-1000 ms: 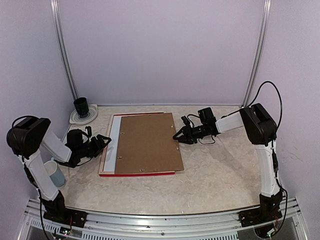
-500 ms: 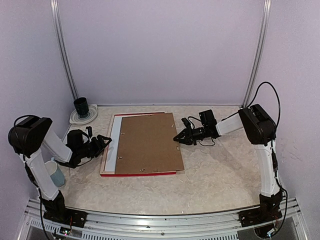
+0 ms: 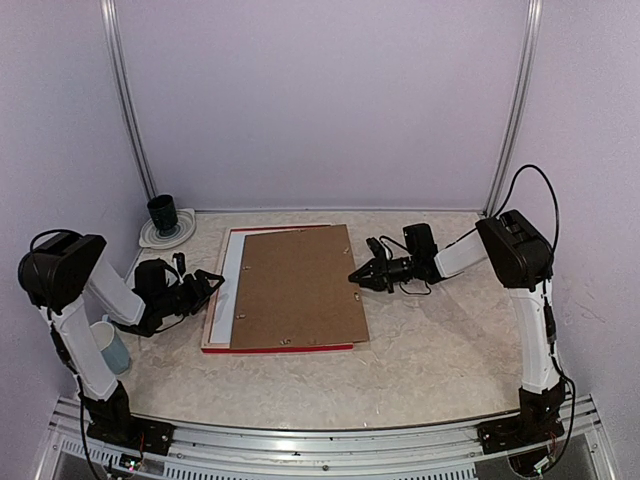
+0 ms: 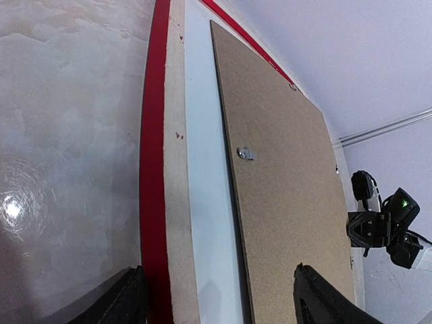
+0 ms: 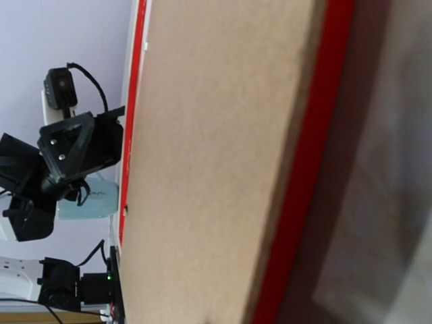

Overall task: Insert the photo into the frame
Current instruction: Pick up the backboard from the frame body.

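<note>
**Frame lying face down, fingers at both sides**

The frame [image 3: 213, 310] is lying flat near the middle of the marbled desk [image 3: 430, 350], with its pale wood back turned up and its red front showing only as a thin line along the edges. A white sheet [image 3: 230, 285] is sitting inside it, showing as a strip along the left side. A brown backing board [image 3: 295, 288] is lying on top, turned slightly askew, so its right corners are reaching over the frame's right rail. In the left wrist view a small metal clip [image 4: 246, 153] is showing on the board near its left edge.

The left fingers [image 4: 324, 304] are standing wide apart, holding nothing and hovering low just beside the frame's left rail. The right fingers [image 3: 365, 273] are pressing closed at the right edge of the board. Whether they are pinching that edge cannot be told, as the right wrist view is showing the board and the red rail close up.

A dark cup [image 3: 162, 212] is standing on a white saucer [image 3: 148, 238] in the far left corner. A pale blue cup [image 3: 113, 345] is sitting beside the left arm.
</note>
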`<state>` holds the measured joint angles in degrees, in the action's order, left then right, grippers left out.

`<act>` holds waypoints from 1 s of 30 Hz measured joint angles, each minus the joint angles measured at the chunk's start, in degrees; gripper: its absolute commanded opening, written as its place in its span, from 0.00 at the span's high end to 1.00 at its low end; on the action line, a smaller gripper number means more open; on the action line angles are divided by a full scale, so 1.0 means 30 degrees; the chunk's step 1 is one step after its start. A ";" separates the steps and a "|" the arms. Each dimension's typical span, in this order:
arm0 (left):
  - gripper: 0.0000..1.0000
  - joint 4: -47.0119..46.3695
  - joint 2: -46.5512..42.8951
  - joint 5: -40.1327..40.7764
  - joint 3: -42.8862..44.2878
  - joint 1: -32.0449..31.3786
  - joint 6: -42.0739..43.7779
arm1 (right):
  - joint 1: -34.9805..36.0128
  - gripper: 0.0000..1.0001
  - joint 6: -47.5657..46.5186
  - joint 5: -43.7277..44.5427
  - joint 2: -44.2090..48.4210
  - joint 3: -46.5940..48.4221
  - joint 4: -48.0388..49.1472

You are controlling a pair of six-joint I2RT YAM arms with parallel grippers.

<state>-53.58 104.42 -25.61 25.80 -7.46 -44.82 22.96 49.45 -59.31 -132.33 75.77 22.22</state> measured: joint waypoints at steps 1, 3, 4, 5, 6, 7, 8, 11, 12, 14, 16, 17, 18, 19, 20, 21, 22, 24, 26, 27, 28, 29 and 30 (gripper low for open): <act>0.27 -0.0007 0.0007 -0.0022 0.0007 -0.0007 0.0000 | 0.0000 1.00 0.0058 0.0015 0.0000 0.0000 0.0080; 0.27 -0.0015 0.0036 -0.0051 0.0044 -0.0007 -0.0007 | 0.0000 1.00 0.0204 0.0029 0.0000 0.0000 0.0138; 0.27 -0.0007 0.0051 -0.0087 0.0066 -0.0007 -0.0015 | 0.0000 1.00 0.0277 0.0051 0.0000 0.0000 0.0138; 0.27 -0.0007 0.0066 -0.0102 0.0080 -0.0007 -0.0022 | 0.0000 1.00 0.0335 0.0073 0.0000 0.0007 0.0138; 0.27 -0.0007 0.0073 -0.0117 0.0095 -0.0007 -0.0044 | 0.0000 1.00 0.0401 0.0109 0.0000 0.0015 0.0138; 0.27 -0.0007 0.0073 -0.0117 0.0102 -0.0015 -0.0051 | 0.0000 1.00 0.0466 0.0131 0.0000 0.0022 0.0146; 0.27 -0.0007 0.0073 -0.0117 0.0102 -0.0015 -0.0051 | 0.0000 1.00 0.0539 0.0138 0.0000 0.0029 0.0160; 0.27 -0.0007 0.0073 -0.0124 0.0102 -0.0022 -0.0058 | 0.0000 1.00 0.0816 0.0153 0.0000 0.0036 0.0350; 0.27 -0.0007 0.0080 -0.0131 0.0102 -0.0029 -0.0058 | 0.0000 1.00 0.0911 0.0153 0.0000 0.0044 0.0430; 0.26 -0.0007 0.0095 -0.0153 0.0117 -0.0044 -0.0058 | 0.0000 1.00 0.1056 0.0175 0.0000 0.0087 0.0576; 0.27 -0.0022 0.0153 -0.0204 0.0175 -0.0044 -0.0073 | 0.0000 1.00 0.1166 0.0248 0.0000 0.0109 0.0685; 0.27 -0.0044 0.0182 -0.0240 0.0204 -0.0044 -0.0080 | 0.0000 1.00 0.1224 0.0299 0.0000 0.0109 0.0721; 0.26 -0.0080 0.0211 -0.0255 0.0211 -0.0058 -0.0095 | 0.0007 1.00 0.1304 0.0342 0.0000 0.0109 0.0787; 0.26 -0.0102 0.0219 -0.0248 0.0211 -0.0080 -0.0109 | 0.0022 1.00 0.1384 0.0386 0.0000 0.0109 0.0874; 0.26 -0.0124 0.0219 -0.0248 0.0211 -0.0080 -0.0124 | 0.0036 1.00 0.1486 0.0430 0.0000 0.0109 0.0998; 0.26 -0.0124 0.0226 -0.0248 0.0211 -0.0080 -0.0124 | 0.0044 1.00 0.1596 0.0466 0.0000 0.0109 0.1137; 0.26 -0.0138 0.0233 -0.0248 0.0211 -0.0080 -0.0131 | 0.0051 1.00 0.1792 0.0488 0.0000 0.0109 0.1333; 0.26 -0.0146 0.0233 -0.0248 0.0211 -0.0080 -0.0138 | 0.0058 1.00 0.2259 0.0510 -0.0007 0.0102 0.1836; 0.26 -0.0146 0.0233 -0.0248 0.0211 -0.0087 -0.0138 | 0.0058 1.00 0.2783 0.0546 -0.0015 0.0087 0.2484; 0.26 -0.0146 0.0233 -0.0248 0.0211 -0.0087 -0.0138 | 0.0058 1.00 0.2994 0.0568 -0.0029 0.0066 0.2769; 0.26 -0.0146 0.0233 -0.0248 0.0211 -0.0087 -0.0138 | 0.0066 1.00 0.3228 0.0597 -0.0036 0.0022 0.3104; 0.26 -0.0146 0.0233 -0.0248 0.0211 -0.0087 -0.0138 | 0.0087 1.00 0.3446 0.0678 -0.0036 -0.0044 0.3388; 0.26 -0.0146 0.0233 -0.0248 0.0211 -0.0087 -0.0138 | 0.0109 1.00 0.3657 0.0772 -0.0036 -0.0124 0.3694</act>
<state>-54.02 105.12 -26.35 26.44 -7.73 -45.23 23.29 60.42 -56.99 -132.44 75.40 33.30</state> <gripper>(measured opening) 0.737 0.026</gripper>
